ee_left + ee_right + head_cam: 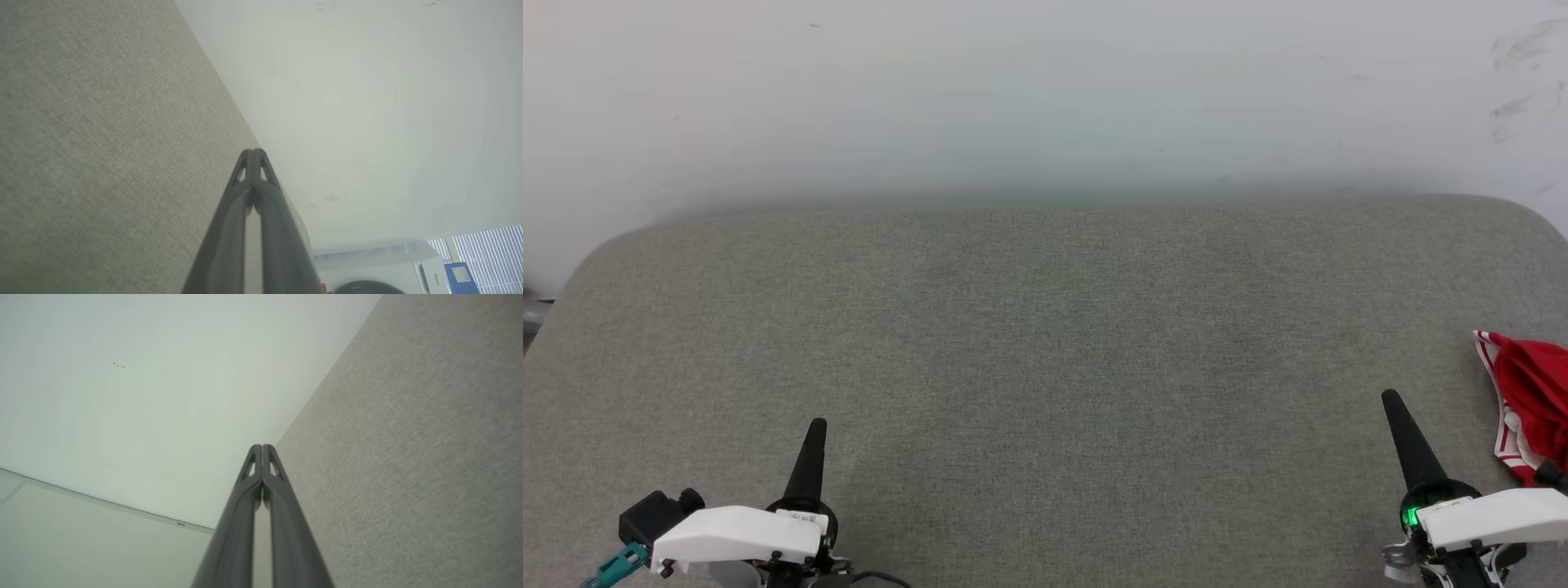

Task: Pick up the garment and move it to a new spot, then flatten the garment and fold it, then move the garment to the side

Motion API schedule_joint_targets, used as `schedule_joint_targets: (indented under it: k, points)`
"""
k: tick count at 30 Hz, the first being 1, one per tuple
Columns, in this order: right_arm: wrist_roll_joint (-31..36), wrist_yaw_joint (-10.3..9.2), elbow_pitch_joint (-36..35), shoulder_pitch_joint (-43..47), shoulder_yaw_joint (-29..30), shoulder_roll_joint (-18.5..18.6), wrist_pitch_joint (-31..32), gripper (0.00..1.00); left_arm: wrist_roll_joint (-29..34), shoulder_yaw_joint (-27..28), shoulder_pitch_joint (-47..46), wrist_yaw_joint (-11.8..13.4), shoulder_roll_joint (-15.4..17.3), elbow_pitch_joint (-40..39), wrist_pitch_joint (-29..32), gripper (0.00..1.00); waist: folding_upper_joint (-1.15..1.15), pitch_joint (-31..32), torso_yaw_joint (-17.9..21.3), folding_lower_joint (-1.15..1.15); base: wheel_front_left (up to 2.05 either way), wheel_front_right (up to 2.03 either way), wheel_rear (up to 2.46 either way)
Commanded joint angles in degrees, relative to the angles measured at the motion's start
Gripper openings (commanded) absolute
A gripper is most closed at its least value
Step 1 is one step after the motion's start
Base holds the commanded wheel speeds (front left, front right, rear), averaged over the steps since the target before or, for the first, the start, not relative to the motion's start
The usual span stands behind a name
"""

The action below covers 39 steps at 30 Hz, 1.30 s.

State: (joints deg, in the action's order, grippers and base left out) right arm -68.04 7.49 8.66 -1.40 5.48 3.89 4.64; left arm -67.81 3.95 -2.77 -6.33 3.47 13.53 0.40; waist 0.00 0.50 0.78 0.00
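At lower left, my left gripper [815, 426] hovered over the grey fabric tabletop [1045, 327], its 2 fingers pressed together tip to tip, gripping nothing. Lower right, my right gripper [1390, 398] was alike: 2 fingers clenched, nothing between them. Far right, the garment [1534, 392] lay bunched at the tabletop's right edge, partly cut off by the frame, near the right gripper but apart from it. Red cloth, with red-white striped trim showing along its left side. I judged it light, soft and floppy, likely to sag when lifted and drag on the textured top. Best hold, I reckoned, was a pinch on a raised fold or the thicker striped trim, since 1 flat layer could slip out of the narrow tips.
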Motion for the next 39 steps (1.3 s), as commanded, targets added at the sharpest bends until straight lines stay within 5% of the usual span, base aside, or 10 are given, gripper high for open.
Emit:
schedule_joint_targets:
  k: [1,39]
  points:
    - [-1.42,0.01,-0.06,-1.42,0.19,-0.1,0.25,0.0,-1.41,0.3,-1.34,-0.29,0.03,-0.23,0.36,0.0,0.0,-0.02,-0.02,0.0,0.0,0.0,0.0]
    - [-18.99,0.0,4.19,-4.34,0.94,-0.9,1.55,0.0,-19.17,2.17,-3.3,-1.09,-0.46,0.38,4.97,0.0,0.0,-0.49,-0.56,0.0,0.0,0.0,0.0]
